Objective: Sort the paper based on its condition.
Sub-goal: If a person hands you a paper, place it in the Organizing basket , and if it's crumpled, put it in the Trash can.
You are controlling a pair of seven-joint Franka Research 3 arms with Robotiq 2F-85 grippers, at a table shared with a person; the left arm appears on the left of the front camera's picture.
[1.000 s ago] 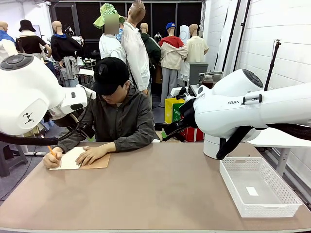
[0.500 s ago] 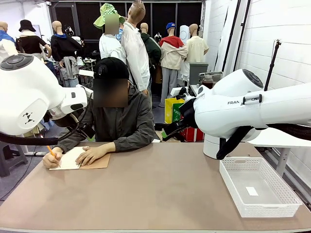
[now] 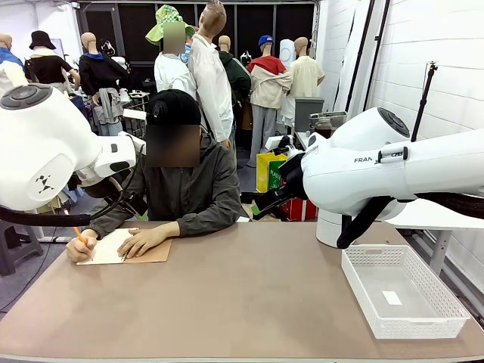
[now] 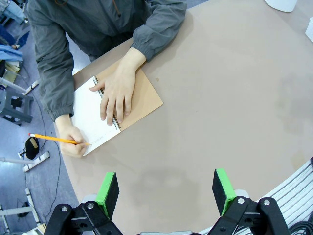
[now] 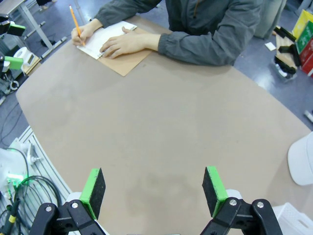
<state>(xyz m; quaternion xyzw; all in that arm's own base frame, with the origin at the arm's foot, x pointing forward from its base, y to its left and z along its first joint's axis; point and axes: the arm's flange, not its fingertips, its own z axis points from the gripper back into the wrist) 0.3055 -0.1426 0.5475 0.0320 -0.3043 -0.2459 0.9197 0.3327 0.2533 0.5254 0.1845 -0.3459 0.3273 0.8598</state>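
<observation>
Left wrist view: my left pincer [image 4: 166, 190] hangs wide open, empty (my right pincer [image 5: 154, 188] too); I'd wait high until the person [image 4: 105, 24] finishes writing in the spiral notebook [image 4: 143, 97].

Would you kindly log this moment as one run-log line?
person's hand: pencil on notebook page | left gripper: open, empty, over table | right gripper: open, empty, over table | basket: at robot's right

Light: bright, even, from overhead onto the table [image 3: 249, 295].
Shadows: faint, soft-edged patches on the table's near side, wrist views.
Background: dimmer beyond the table's far side.
Distortion: table edges bow in wrist views.
Focus: sharp throughout.
</observation>
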